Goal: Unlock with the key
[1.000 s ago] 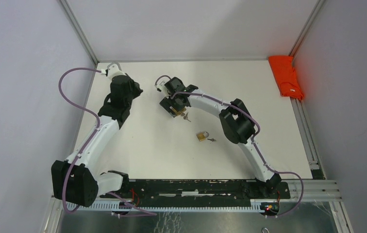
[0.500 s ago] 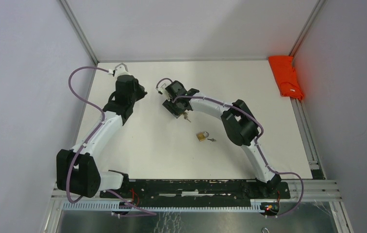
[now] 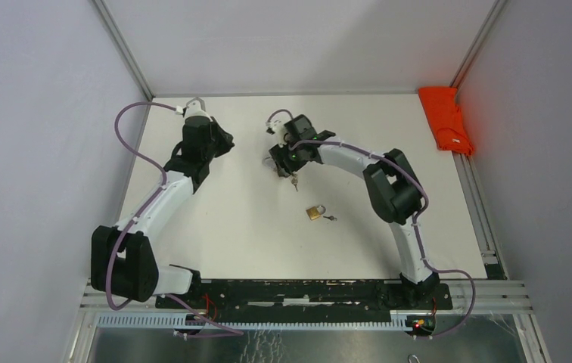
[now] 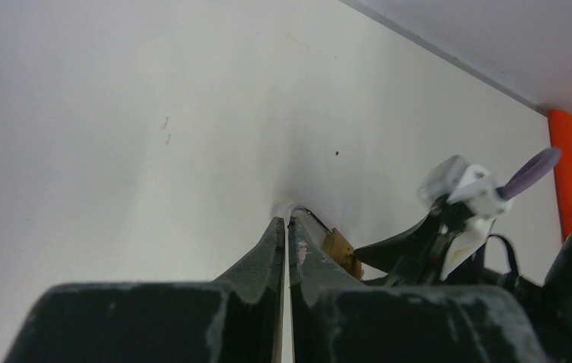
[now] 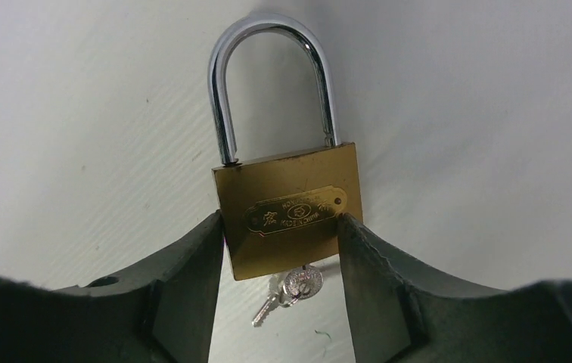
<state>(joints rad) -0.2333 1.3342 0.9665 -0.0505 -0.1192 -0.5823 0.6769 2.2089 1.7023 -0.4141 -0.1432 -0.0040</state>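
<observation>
A brass padlock [image 5: 287, 208] with an open chrome shackle [image 5: 222, 98] sits between the fingers of my right gripper [image 5: 280, 221], which press on both sides of its body. A key [image 5: 302, 282] is stuck in its underside, and a second key [image 5: 266, 308] dangles from the ring. In the top view my right gripper [image 3: 277, 162] holds the lock over the table's back middle. To its left, apart from it, my left gripper [image 3: 228, 144] points at it. In the left wrist view its jaws [image 4: 287, 224] are nearly together with nothing between them, and the padlock [image 4: 341, 248] shows just beyond the tips.
Another brass padlock [image 3: 314, 212] lies on the white table with a small key [image 3: 330, 218] beside it, in front of the right gripper. An orange cloth [image 3: 445, 119] lies at the back right corner. Grey walls and metal rails border the table.
My left gripper has swung right and back toward the held padlock, and its jaws have closed further. My right gripper has stayed roughly in place at the padlock.
</observation>
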